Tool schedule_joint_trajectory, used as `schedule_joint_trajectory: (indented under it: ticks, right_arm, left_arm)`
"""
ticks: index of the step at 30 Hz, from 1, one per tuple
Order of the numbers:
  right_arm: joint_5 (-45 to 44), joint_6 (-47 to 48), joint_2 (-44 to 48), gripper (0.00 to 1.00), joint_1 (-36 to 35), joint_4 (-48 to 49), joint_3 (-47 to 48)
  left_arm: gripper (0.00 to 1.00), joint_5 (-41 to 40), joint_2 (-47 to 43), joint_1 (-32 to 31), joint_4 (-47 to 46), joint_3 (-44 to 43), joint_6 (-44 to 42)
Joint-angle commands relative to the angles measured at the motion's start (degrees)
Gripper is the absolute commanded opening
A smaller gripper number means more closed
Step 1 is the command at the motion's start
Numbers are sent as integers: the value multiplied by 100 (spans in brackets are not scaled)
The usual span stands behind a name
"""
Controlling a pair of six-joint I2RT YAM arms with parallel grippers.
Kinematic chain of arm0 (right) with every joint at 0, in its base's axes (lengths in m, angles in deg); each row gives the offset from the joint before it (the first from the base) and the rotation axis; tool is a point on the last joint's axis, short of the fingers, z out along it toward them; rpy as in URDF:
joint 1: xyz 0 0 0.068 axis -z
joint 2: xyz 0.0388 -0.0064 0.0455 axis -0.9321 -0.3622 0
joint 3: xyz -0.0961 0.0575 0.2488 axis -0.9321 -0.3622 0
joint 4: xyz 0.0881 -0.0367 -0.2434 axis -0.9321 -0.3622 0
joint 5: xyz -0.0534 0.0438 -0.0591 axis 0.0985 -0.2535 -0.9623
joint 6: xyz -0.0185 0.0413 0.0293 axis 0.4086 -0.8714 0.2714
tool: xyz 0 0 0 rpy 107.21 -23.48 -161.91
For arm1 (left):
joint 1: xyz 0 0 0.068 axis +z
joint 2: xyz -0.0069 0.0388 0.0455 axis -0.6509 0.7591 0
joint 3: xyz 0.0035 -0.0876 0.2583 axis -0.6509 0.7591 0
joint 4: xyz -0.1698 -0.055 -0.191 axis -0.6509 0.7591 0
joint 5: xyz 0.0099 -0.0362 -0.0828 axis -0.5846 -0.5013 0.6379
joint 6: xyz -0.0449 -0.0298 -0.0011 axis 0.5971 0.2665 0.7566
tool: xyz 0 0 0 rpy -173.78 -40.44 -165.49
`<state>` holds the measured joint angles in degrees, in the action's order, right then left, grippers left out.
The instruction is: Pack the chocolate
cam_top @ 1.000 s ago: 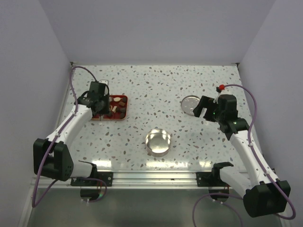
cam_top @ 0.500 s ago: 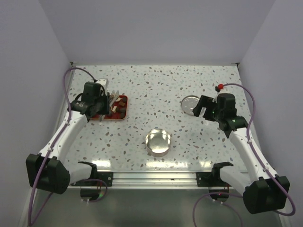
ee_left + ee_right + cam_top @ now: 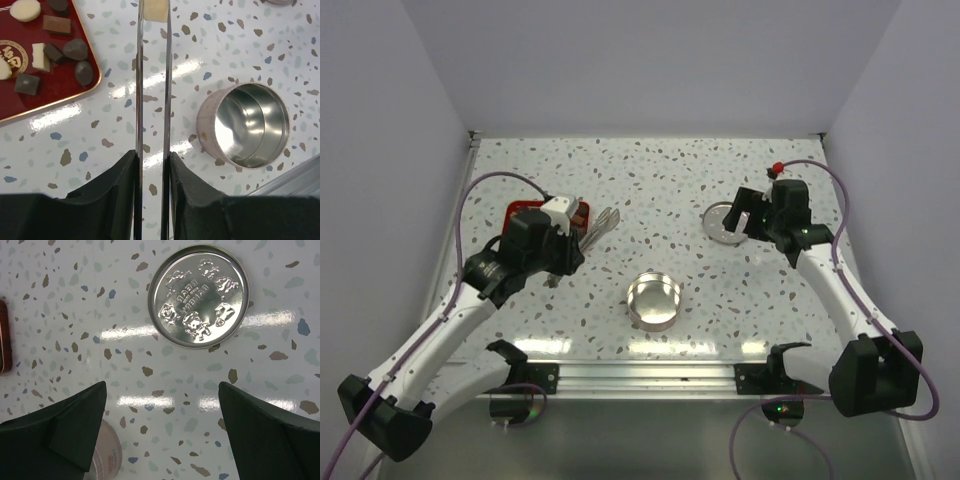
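Chocolate piece, cream-tan and square-ish, sits pinched between the tips of the tweezers at the top edge of the left wrist view, partly cropped and off the tray. Left fingers are clamped on the tweezer shanks, squeezing the two blades near parallel. The long axis of the tweezers runs straight up-frame from the fingers, so the piece lies directly ahead of them at the far end. Key relation: round tin lies to the right of the blades and lower in the frame than the tips, well apart from the piece. My read is that the tips need to swing right and pull back to get over the opening. In the top view the tin is lower right of the tweezer tips, with the left arm nearer and doing the carrying. Remaining chocolates lie on the red tray in the upper left: dark rounded lumps, brown and dark squares, white blocks, a cream disc, all matte. The tray is glossy red lacquer with a gold rim. The tin is bare shiny metal, shallow with a straight wall, and looks empty. The tweezers are thin polished steel, so slip is likely. The counter is glossy white speckled terrazzo. Right fingers are spread wide with nothing between them, hovering above the embossed metal lid, which lies flat in the upper right of that view.
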<state>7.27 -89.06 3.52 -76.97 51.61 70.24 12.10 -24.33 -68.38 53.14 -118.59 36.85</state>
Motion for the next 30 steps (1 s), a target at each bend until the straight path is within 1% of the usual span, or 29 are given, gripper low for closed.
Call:
schedule_joint_trajectory:
  ticks: [1, 4, 6, 11, 12, 15, 16, 19, 27, 30]
  right_arm:
    - [-63, 66, -137, 96, 3, 252, 299]
    - [-37, 75, -199, 96, 3, 270, 273]
    - [-28, 75, -225, 96, 3, 287, 255]
    - [-63, 66, -182, 96, 12, 235, 229]
    - [-72, 84, -173, 96, 3, 234, 220]
    - [-116, 92, -155, 96, 3, 199, 211]
    - [-124, 92, -155, 97, 12, 199, 211]
    - [-151, 119, -146, 97, 3, 173, 211]
    - [-177, 119, -138, 96, 3, 147, 150]
    - [-177, 110, -146, 96, 12, 147, 158]
  left_arm:
    - [18, -284, -394, -377, -89, 153, 539]
    - [18, -321, -640, -772, -62, 285, 732]
    - [18, -243, -737, -931, -80, 364, 838]
    - [17, -294, -878, -1599, -44, 558, 1154]
    - [17, -304, -869, -1818, -71, 601, 1233]
    - [17, -435, -755, -2170, -106, 707, 1374]
    - [17, -496, -729, -2441, -106, 716, 1453]
    - [17, -725, -606, -2873, -106, 716, 1620]
    - [17, -892, -377, -3331, -168, 821, 1805]
    - [18, -875, -342, -3358, -133, 892, 1797]
